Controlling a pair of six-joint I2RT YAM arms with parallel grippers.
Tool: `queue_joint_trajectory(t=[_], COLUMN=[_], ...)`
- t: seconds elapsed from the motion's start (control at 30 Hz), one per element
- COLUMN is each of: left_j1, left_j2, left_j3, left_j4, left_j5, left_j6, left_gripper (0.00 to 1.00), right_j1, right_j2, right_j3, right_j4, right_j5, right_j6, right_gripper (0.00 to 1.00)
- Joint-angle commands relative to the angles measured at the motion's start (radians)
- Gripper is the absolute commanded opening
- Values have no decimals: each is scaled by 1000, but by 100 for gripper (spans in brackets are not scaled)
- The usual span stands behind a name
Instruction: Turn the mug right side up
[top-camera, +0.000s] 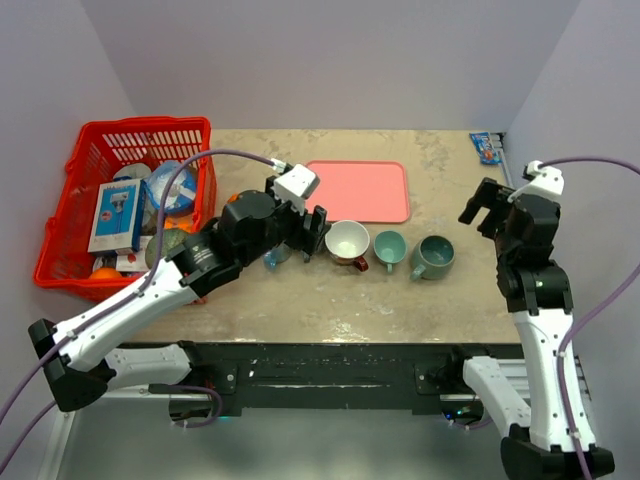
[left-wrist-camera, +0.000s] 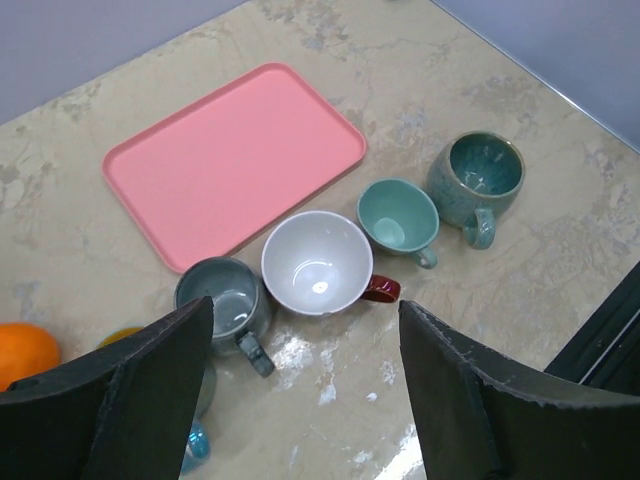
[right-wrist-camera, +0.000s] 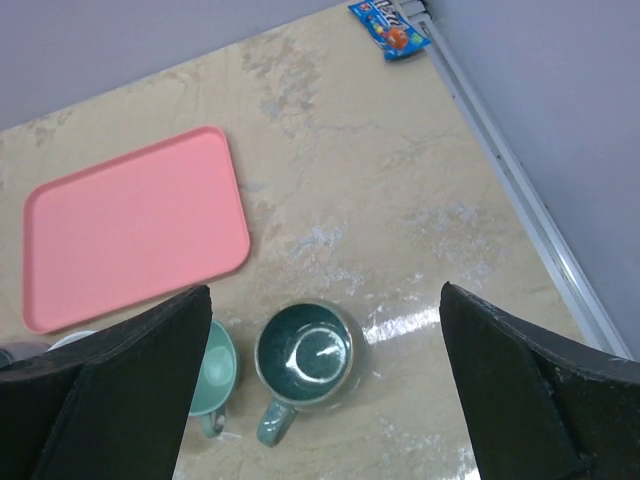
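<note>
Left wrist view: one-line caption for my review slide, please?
Open left gripper facing upright grey mug, white mug, teal mug and green mug, lined up beside a pink tray.

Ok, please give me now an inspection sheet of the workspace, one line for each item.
Surface: beige stone-look table, shiny patches near the mugs.
Job's things: grey mug, white mug, small teal cup and dark green mug in a row before the pink tray; all mouth up, none overturned.
Clutter: red basket with packages at the left; orange near it; blue snack packet at the far right corner.
Grippers: left pincer open, empty, near the grey mug; right pincer open, empty, right of the dark green mug.
Cables: purple cables arc from both wrists, clear of the mugs.
Surroundings: pale walls on three sides.
</note>
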Motion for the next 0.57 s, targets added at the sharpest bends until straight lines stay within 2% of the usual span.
queue_joint_trajectory(t=[0.0, 0.2, 0.3, 0.43, 0.53], left_j1=[7, 7, 7, 7, 7], left_j2=[-89, -202, -221, -215, -227], left_j3=[-39, -108, -96, -76, -82], left_j4=[-45, -76, -103, -129, -122], left_j5=[-66, -145, -165, -176, -184], left_j6=[-90, -176, -181, -175, -167], left_gripper=[79, 80, 80, 73, 76], right_j1=[-1, -1, -1, -1, -1], right_j2=[-54, -165, -160, -141, -151], right_j3=[31, 54, 79, 102, 99], right_j4=[-156, -190, -196, -189, -170], right_j5=[105, 178, 201, 220, 235], right_j6=[124, 158, 148, 142, 155], right_gripper=[99, 99, 99, 99, 99])
